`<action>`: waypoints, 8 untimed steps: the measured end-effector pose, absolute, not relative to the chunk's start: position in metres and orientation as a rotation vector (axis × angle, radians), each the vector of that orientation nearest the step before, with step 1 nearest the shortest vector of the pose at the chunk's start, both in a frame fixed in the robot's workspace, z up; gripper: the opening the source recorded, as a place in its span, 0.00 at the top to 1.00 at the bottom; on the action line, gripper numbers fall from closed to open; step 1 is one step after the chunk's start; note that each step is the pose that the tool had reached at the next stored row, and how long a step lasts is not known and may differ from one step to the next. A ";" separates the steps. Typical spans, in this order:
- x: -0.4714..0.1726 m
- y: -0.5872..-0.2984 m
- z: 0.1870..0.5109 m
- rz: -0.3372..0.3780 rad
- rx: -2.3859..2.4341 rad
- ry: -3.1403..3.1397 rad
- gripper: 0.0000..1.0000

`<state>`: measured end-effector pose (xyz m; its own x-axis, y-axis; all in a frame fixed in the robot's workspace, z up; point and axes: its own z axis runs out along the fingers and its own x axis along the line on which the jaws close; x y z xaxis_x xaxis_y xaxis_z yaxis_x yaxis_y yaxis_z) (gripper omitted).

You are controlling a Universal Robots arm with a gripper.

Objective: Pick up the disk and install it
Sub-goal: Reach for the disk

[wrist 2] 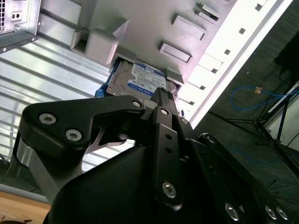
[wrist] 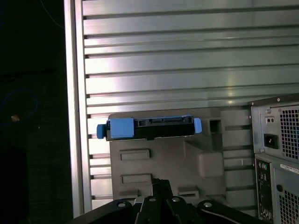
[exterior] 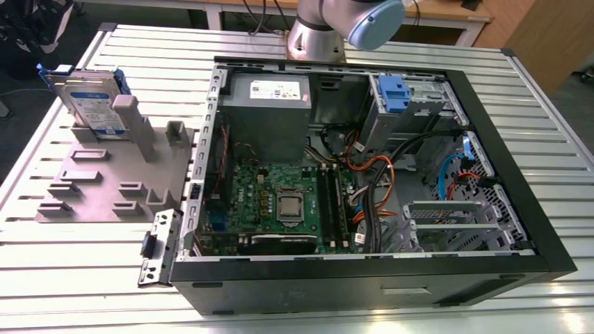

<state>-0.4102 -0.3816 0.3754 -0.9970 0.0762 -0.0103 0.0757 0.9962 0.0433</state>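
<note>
Closest to the wrist cameras is the black hand [wrist 2: 161,100]. It is closed, carries nothing and is apart from the disk [wrist 2: 140,84], which both wrist views show beyond it. The pick-up does not look to have begun.

The disk stands on its short edge in a slot of a grey moulded holder [wrist: 163,163]. This probably leaves its upper edge and both broad faces free for a grip from above. It is a flat silver-metal hard drive with a white-and-blue label on one broad face. A blue plastic frame runs along its edges and ends in a rounded tab at each end. Its upper edge is dark in the first wrist view.

In the exterior view the holder lies flat on the slatted aluminium table [exterior: 74,278] beside the case, and its disk slot is at the end towards the table's far corner on the exterior view's left.

Next to the holder, a black computer case [exterior: 371,278] lies on its side with the panel off, so its bays face upward. One long side is by the table's near edge. Going from that edge to the far one, it holds the green motherboard [exterior: 278,202], then the grey power supply [exterior: 269,104] and, beside it, a drive cage with a blue latch [exterior: 394,94]. Past the case, the arm [exterior: 320,35] rises at the table's far edge.
</note>
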 end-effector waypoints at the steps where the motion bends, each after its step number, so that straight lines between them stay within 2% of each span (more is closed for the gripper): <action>1: -0.410 -0.381 0.375 0.067 0.119 3.126 0.89; 8: -0.411 -0.376 0.375 0.067 0.119 3.127 0.89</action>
<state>-0.4108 -0.3758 0.3747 -0.9970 0.0763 -0.0103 0.0758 0.9962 0.0433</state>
